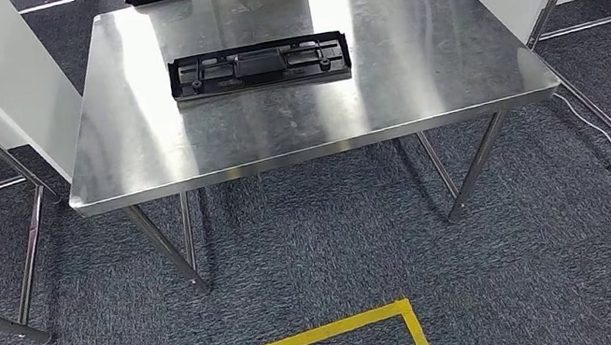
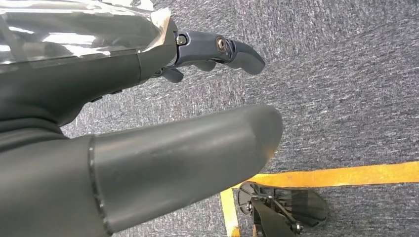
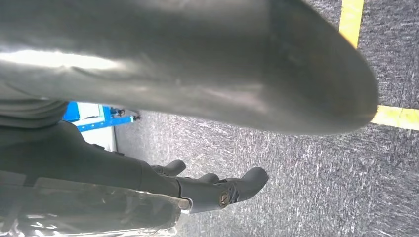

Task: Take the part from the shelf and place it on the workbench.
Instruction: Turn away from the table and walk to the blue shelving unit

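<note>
Your left hand (image 2: 148, 148) and right hand (image 3: 197, 123) hang with loose fingers, holding nothing. The part (image 1: 259, 67) lies flat on the counter (image 1: 453, 61). Bump that counter while stepping and it may slide.

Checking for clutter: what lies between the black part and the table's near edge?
Nothing: in the head view, bare steel runs from the black part to the table edge.

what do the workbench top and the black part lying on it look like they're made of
Workbench: looks like stainless steel with a brushed, semi-glossy finish; it throws back broad streaks of ceiling light and shows fine scuffing.

Black part: probably moulded plastic, matt; it gives almost no glare and has ribs, recesses and small bosses typical of a moulding. A coated metal cannot be ruled out from this view.
</note>
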You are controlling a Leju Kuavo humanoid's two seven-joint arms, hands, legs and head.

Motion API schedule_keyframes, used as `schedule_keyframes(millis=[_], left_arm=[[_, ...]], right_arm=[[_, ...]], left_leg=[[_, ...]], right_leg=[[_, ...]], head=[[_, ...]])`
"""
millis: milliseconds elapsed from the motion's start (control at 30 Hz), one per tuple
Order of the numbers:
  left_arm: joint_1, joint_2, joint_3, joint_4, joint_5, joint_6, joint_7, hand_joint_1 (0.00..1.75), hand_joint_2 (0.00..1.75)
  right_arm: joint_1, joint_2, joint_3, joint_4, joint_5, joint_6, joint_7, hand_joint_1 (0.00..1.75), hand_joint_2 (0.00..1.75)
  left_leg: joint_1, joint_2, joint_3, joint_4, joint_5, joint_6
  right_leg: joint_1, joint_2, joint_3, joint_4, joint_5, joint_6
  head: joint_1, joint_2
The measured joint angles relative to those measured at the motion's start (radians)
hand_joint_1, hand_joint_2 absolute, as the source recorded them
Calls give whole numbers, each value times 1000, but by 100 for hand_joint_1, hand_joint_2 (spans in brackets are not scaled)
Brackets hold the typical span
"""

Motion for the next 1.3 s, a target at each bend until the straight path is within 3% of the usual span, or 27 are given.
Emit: schedule_keyframes(millis=[67,167,200,233,300,367,400,433,500,567,667,700,767,833,867,900,933,1000,1033,1100,1133,1200,1233,1300], left_arm=[[0,-1,0,0,-2,-2,0,0,0],[0,-1,0,0,-3,-2,0,0,0],[1,-1,0,0,-3,-2,0,0,0],[1,0,0,0,-3,-2,0,0,0],[1,0,0,0,-3,-2,0,0,0],[2,0,0,0,-4,-2,0,0,0],[2,0,0,0,-4,-2,0,0,0],[3,0,0,0,-5,-1,0,0,0],[1,0,0,0,-7,0,0,0,0],[-1,0,0,0,-10,1,-2,0,0],[0,-1,0,0,-12,2,-4,0,0],[0,-1,0,0,-12,2,-4,0,0],[-2,-3,1,0,-12,3,-4,0,0],[-3,-4,1,0,-12,3,-4,0,0],[-3,-4,1,0,-12,3,-4,0,0],[-3,-5,1,0,-12,3,-5,0,0],[-3,-5,1,0,-12,3,-5,0,0],[-3,-6,1,0,-12,3,-5,0,0],[-3,-6,1,0,-12,3,-6,0,0],[-4,-6,1,0,-12,3,-7,0,0],[-4,-7,1,0,-12,3,-8,0,0],[-2,-6,2,0,-12,4,-8,0,0],[-1,-6,3,1,-12,4,-8,0,0],[1,-5,5,1,-12,4,-8,0,0]], right_arm=[[-1,-1,0,0,-3,0,1,0,0],[0,-1,0,0,-6,0,2,0,0],[0,0,0,0,-8,0,2,0,0],[-1,0,0,0,-8,0,3,0,0],[-1,1,0,1,-10,0,3,0,0],[1,1,0,1,-11,0,2,0,0],[2,1,0,1,-11,0,2,0,0],[2,2,0,1,-12,0,2,0,0],[3,2,0,1,-12,0,2,0,0],[2,2,0,0,-12,0,2,0,0],[2,2,0,1,-12,0,2,0,0],[3,2,0,1,-12,0,2,0,0],[4,1,0,1,-12,0,2,0,0],[4,0,0,1,-12,0,2,0,0],[4,0,0,1,-12,0,2,0,0],[4,-1,0,1,-12,0,2,0,0],[4,-1,0,1,-11,0,2,0,0],[2,-3,0,1,-11,0,2,0,0],[0,-4,0,1,-10,0,2,0,0],[-3,-5,0,1,-10,0,1,0,0],[-4,-5,0,1,-9,0,1,0,0],[-2,-4,0,1,-10,1,1,0,0],[-2,-3,0,1,-10,2,1,0,0],[-1,-3,0,1,-10,2,1,0,0]], left_leg=[[-4,0,-3,5,5,-8],[-2,-1,-8,8,12,-26],[0,-3,-16,19,-2,-32],[3,-4,-29,49,-33,-38],[9,-8,-70,168,-127,-50],[15,-9,-95,276,-187,-59],[18,-9,-83,279,-187,-61],[20,-9,-48,239,-169,-62],[23,-13,53,93,-124,-61],[18,-18,103,3,-101,-55],[7,-18,90,-6,-81,-29],[5,-15,84,-11,-70,-18],[6,-10,65,-19,-44,2],[1,-5,38,-18,-22,11],[-3,-3,24,-17,-11,12],[-5,-2,10,-17,0,12],[-7,-1,-5,-16,11,12],[-10,0,-29,-15,33,7],[-11,0,-39,-14,43,3],[-13,1,-49,-13,63,-5],[-14,1,-51,-14,72,-10],[-11,-1,-59,-11,73,-20],[-8,-3,-68,6,48,-27],[-1,-8,-97,104,-58,-41]], right_leg=[[2,-1,42,-84,22,-9],[0,-1,35,-89,38,-33],[-4,-2,32,-90,46,-42],[-9,-3,26,-91,55,-51],[-10,-4,7,-89,72,-60],[-9,-5,-17,-85,86,-58],[-10,-5,-28,-82,92,-55],[-12,-5,-39,-77,97,-51],[-15,-3,-54,-71,107,-39],[-13,-2,-62,-68,118,-24],[-11,-3,-69,-75,138,0],[-11,-3,-76,-69,131,3],[-10,-3,-108,0,69,-5],[-10,-3,-151,138,-20,-15],[-9,-3,-161,198,-47,-13],[-8,-3,-154,224,-54,-7],[-7,-3,-126,211,-43,1],[-5,-3,-20,83,-7,11],[-2,-3,41,-4,-2,8],[5,-1,101,-108,-7,-7],[9,-1,106,-127,-8,-15],[0,-3,87,-125,8,-34],[-4,-6,77,-124,19,-46],[-8,-9,50,-123,45,-62]], head=[[-2,0],[-2,0],[-3,0],[-6,0],[-12,0],[-13,0],[-13,0],[-13,0],[-14,0],[-13,0],[-12,0],[-12,0],[-6,0],[0,0],[1,0],[1,0],[1,0],[1,0],[1,0],[-1,0],[-3,0],[-5,0],[-7,0],[-11,0]])
